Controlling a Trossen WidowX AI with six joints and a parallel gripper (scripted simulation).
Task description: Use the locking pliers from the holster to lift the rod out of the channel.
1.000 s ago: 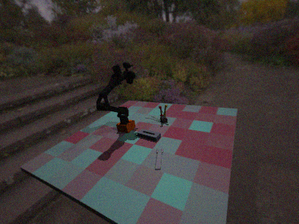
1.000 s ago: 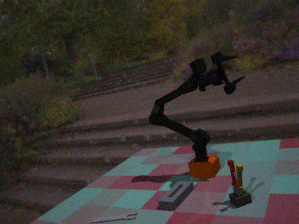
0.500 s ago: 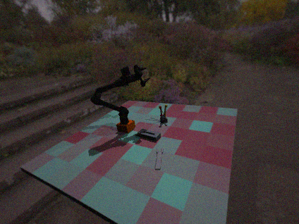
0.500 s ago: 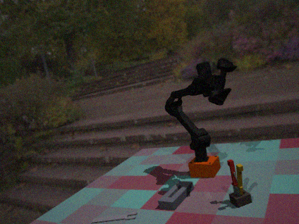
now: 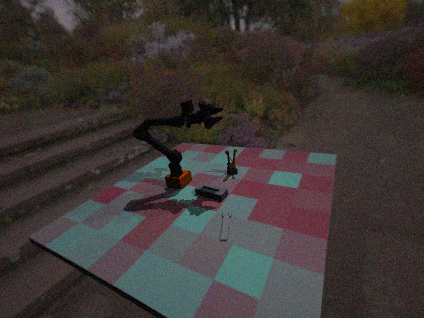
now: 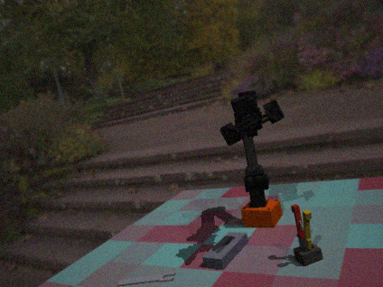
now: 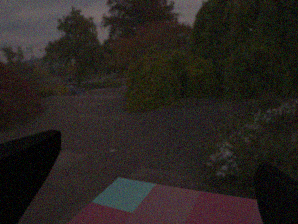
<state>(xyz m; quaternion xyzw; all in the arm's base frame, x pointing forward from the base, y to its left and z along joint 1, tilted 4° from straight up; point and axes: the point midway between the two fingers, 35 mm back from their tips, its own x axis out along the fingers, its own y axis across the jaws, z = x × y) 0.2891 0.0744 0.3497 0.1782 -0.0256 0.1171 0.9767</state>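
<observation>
My gripper (image 5: 222, 114) (image 6: 252, 123) (image 7: 158, 156) is wide open and empty, high above the table on the raised arm, its fingers pointing outward. The locking pliers (image 5: 235, 156) (image 6: 308, 229) stand upright with one red and one yellow handle spread apart at the top. Their lower end is hidden in the dark holster (image 5: 232, 171) (image 6: 308, 256). The grey channel block (image 5: 214, 195) (image 6: 213, 262) lies on the table with a dark narrow slot in its top. I cannot make out the rod in the slot. My gripper is well above both and touches neither.
The orange arm base (image 5: 178, 180) (image 6: 261, 215) stands behind the channel block in the exterior view. A thin pale forked tool (image 5: 224, 230) (image 6: 140, 280) lies flat on the patchwork table (image 5: 245, 270) (image 6: 366, 235). The wrist view shows a far table corner and the garden beyond.
</observation>
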